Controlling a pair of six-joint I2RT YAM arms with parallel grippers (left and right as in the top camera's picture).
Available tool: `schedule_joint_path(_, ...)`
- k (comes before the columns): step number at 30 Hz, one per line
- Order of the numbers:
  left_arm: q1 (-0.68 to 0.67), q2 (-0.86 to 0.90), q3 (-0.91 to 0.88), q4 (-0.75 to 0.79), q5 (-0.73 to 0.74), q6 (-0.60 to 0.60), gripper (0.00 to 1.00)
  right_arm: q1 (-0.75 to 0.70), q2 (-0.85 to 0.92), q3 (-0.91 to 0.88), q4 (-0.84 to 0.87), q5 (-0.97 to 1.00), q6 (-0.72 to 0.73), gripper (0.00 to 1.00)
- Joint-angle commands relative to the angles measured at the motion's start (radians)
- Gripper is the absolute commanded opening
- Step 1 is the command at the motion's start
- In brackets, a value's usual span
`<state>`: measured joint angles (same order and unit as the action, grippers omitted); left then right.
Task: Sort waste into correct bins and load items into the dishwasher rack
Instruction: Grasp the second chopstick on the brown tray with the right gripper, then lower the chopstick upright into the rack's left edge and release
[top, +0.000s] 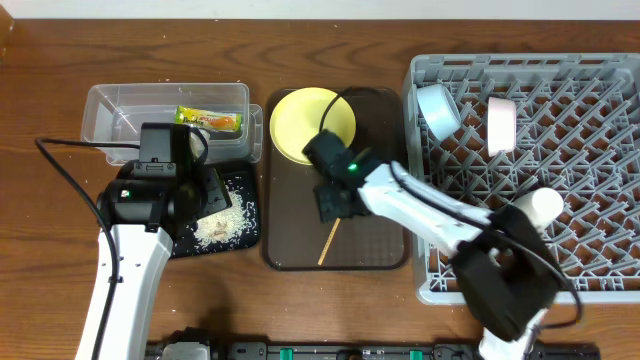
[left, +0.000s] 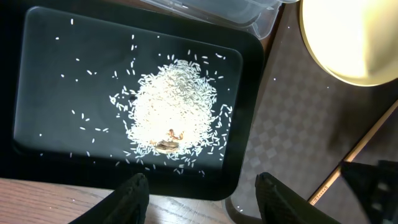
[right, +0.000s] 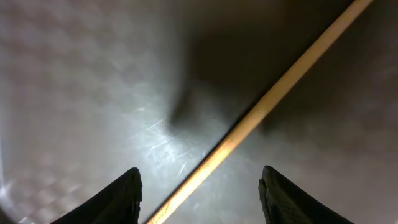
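Note:
A single wooden chopstick (top: 330, 243) lies on the dark brown tray (top: 380, 250). My right gripper (top: 335, 205) hovers low over it, open, with the chopstick (right: 267, 106) running diagonally between the fingers (right: 199, 199). The pale yellow plate (top: 305, 125) sits at the tray's far end. My left gripper (left: 202, 199) is open and empty above the near edge of the black tray (left: 37, 74), which holds a heap of rice (left: 174, 106). The green-and-orange wrapper (top: 210, 120) lies in the clear tub (top: 120, 110). The grey rack (top: 600, 250) holds the light blue bowl (top: 437, 108) and a white dish (top: 500, 122). No tissue is in view.
Another white round piece (top: 545, 205) shows in the rack beside the right arm. In the left wrist view the plate (left: 354, 37), the chopstick (left: 354, 155) and a corner of the clear tub (left: 249, 12) show. Loose grains lie on the black tray's edges.

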<state>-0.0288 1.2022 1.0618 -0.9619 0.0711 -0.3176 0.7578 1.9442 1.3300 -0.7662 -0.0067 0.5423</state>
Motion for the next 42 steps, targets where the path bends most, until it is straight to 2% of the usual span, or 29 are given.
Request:
schedule_joint_path(1,0.0,-0.007,-0.007,-0.002,-0.012,-0.002,0.58,0.014,0.051,0.01,0.001,0.04,0.075,0.59)
schedule_joint_path(3,0.0,-0.007,-0.007,-0.002,-0.012,-0.002,0.58,0.014,0.073,0.01,-0.001,0.04,0.089,0.56)
schedule_joint_path(7,0.0,-0.007,-0.007,-0.002,-0.012,-0.002,0.58,0.014,0.097,0.01,-0.005,0.04,0.09,0.38)
schedule_joint_path(11,0.0,-0.007,-0.007,-0.002,-0.012,-0.002,0.58,0.014,0.096,0.011,-0.008,0.038,0.09,0.17)
schedule_joint_path(15,0.0,-0.007,-0.007,-0.002,-0.012,-0.002,0.58,0.006,0.092,0.011,-0.009,0.026,0.09,0.01)
schedule_joint_path(23,0.0,-0.007,-0.007,-0.002,-0.012,-0.002,0.58,-0.069,-0.06,0.013,-0.056,0.017,0.085,0.01)
schedule_joint_path(29,0.0,-0.007,-0.007,-0.002,-0.012,-0.002,0.58,-0.172,-0.283,0.013,-0.101,0.016,-0.069,0.01)
schedule_joint_path(34,0.0,-0.007,-0.007,-0.002,-0.012,-0.002,0.58,-0.274,-0.43,0.013,-0.215,0.018,-0.194,0.01)
schedule_joint_path(39,0.0,-0.007,-0.007,-0.002,-0.012,-0.002,0.58,-0.381,-0.453,0.01,-0.359,0.077,-0.261,0.01)
schedule_joint_path(42,0.0,-0.007,-0.007,-0.002,-0.012,-0.002,0.58,-0.428,-0.432,-0.01,-0.389,0.085,-0.282,0.01)
